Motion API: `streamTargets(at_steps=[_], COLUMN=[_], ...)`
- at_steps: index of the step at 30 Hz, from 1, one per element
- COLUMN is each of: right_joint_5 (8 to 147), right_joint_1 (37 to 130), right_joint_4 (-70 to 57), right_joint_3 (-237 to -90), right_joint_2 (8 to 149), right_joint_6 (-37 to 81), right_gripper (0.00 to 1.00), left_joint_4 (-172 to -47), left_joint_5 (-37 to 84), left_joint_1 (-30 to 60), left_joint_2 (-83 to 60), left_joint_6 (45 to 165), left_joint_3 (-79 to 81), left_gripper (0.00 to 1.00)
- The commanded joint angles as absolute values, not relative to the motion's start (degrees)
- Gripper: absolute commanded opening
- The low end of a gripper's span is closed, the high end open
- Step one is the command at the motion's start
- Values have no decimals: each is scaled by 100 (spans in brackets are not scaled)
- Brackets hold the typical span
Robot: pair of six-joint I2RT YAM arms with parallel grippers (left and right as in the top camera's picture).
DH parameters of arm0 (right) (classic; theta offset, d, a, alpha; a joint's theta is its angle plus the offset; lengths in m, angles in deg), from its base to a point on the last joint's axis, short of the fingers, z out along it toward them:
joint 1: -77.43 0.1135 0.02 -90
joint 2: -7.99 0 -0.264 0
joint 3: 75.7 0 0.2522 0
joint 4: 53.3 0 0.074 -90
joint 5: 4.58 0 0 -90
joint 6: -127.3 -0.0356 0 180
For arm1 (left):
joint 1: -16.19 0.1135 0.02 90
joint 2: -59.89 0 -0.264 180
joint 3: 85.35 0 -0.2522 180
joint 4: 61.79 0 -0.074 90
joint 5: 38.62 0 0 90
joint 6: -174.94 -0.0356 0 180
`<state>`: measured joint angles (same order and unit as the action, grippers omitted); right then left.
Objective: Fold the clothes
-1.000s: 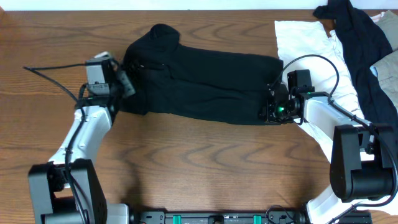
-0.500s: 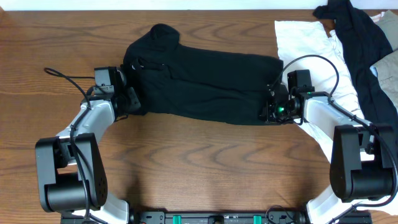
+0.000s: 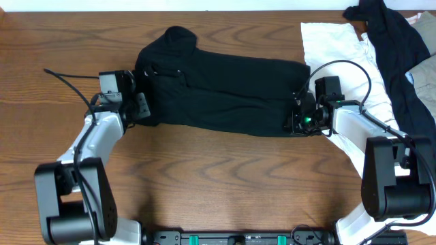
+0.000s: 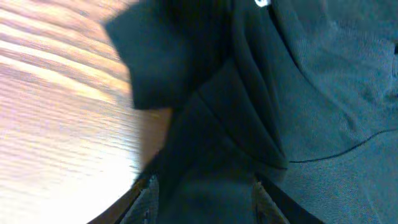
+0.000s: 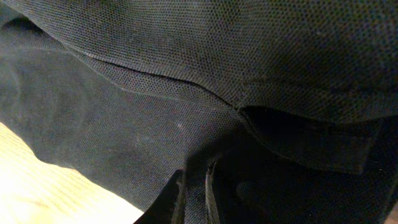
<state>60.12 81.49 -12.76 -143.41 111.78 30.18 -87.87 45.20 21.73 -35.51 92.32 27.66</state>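
Observation:
A black garment point(image 3: 225, 88) lies spread across the middle of the wooden table point(image 3: 204, 184), with a lump at its far left end. My left gripper point(image 3: 139, 105) is at its left edge. In the left wrist view the fingers point(image 4: 202, 202) are partly open with black cloth point(image 4: 298, 93) lying between them. My right gripper point(image 3: 294, 122) is at the garment's near right corner. In the right wrist view its fingers point(image 5: 194, 190) are pinched together on a fold of the black fabric point(image 5: 155, 124).
A white cloth point(image 3: 334, 41) lies at the back right, partly under my right arm. A dark garment point(image 3: 395, 41) is draped over it, and a grey-beige piece point(image 3: 426, 75) sits at the right edge.
My left arm has moved down at the garment's left edge, and its fingers have partly opened. The right arm and the garment have not moved.

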Motion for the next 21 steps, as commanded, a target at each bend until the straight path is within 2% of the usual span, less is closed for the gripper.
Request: streamTargets(at_steps=[1,8,11,15,19,20,21], right_joint_5=[6296,6294,6294,6292,6292,6292,6292], right_joint_1=[8173,8175,8175,8175,8175,8175,8175], right_joint_4=[-1186,-1186,-1186,-1184,-1164,-1158,-1151], right_joint_3=[-14293,-14293,-14293,-14293,-14293,-14293,-14293], right_joint_2=[11300,11300,11300,11300,11300,11300,11300], right_joint_6=[3055,3055,3053,3053,3053,3053,3053], right_gripper=[12,12,11,11,11,11,11], left_joint_4=[-8889,-9029,-9001,-8905,-8765,-8732,-8699], left_joint_5=[5089,5104,5102,5102,5100,5095,5073], left_joint_1=[2201,2204,2221,2260,2282,2282,2282], left_joint_2=[-3439,-3446,-3496,-3750,-4025,-4080,-4110], left_joint_6=[9070,9013,8965,8961,8963,8963,8963], left_joint_3=[2731,2770,2827,2827,2827,2827,2827], left_gripper=[49,56,62,64,63,62,56])
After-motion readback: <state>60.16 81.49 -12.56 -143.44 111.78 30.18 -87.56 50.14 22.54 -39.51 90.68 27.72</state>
